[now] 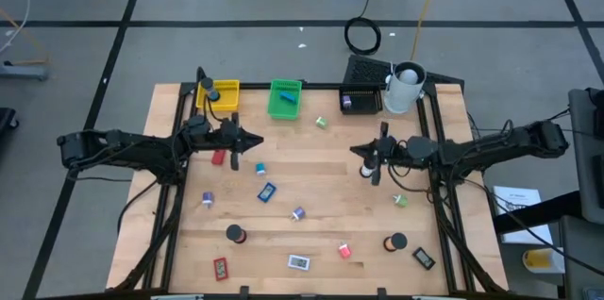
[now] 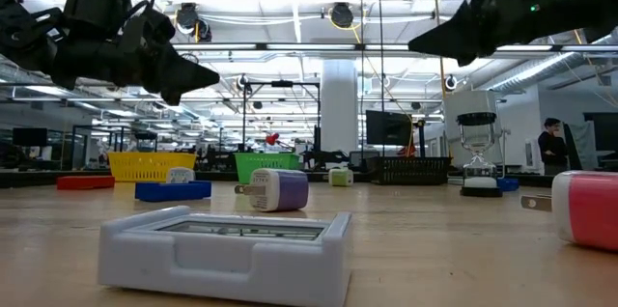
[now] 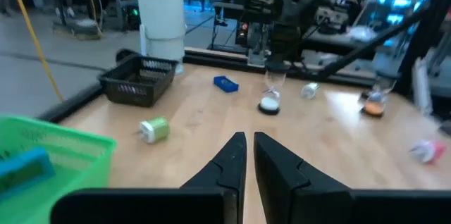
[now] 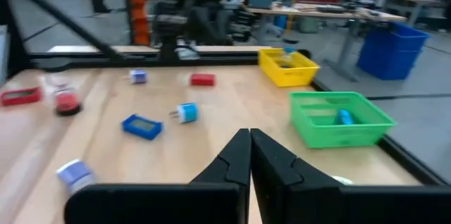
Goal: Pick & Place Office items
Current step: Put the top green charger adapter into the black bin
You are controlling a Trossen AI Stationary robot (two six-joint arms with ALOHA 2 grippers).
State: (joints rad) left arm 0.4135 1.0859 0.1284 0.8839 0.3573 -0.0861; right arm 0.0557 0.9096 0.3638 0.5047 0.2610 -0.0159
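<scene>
The office items lie scattered on the wooden table (image 1: 311, 187): a red piece (image 1: 219, 158), a blue flat piece (image 1: 267, 191), purple bits (image 1: 298, 213), black-capped hourglasses (image 1: 234, 233) and a green bit (image 1: 321, 123). My left gripper (image 1: 257, 140) hovers shut above the table's left half, pointing level toward the right, the red piece just below it. My right gripper (image 1: 355, 151) hovers shut right of centre, pointing level toward the left. Neither has anything between its fingers, as both wrist views show (image 3: 249, 143) (image 4: 249, 139).
A yellow tray (image 1: 219, 95), a green tray (image 1: 285, 98) holding a blue piece, and a black tray (image 1: 362, 88) line the far edge, with a white cup (image 1: 406, 88) beside the black one. A small hourglass (image 3: 270, 101) stands under the right gripper.
</scene>
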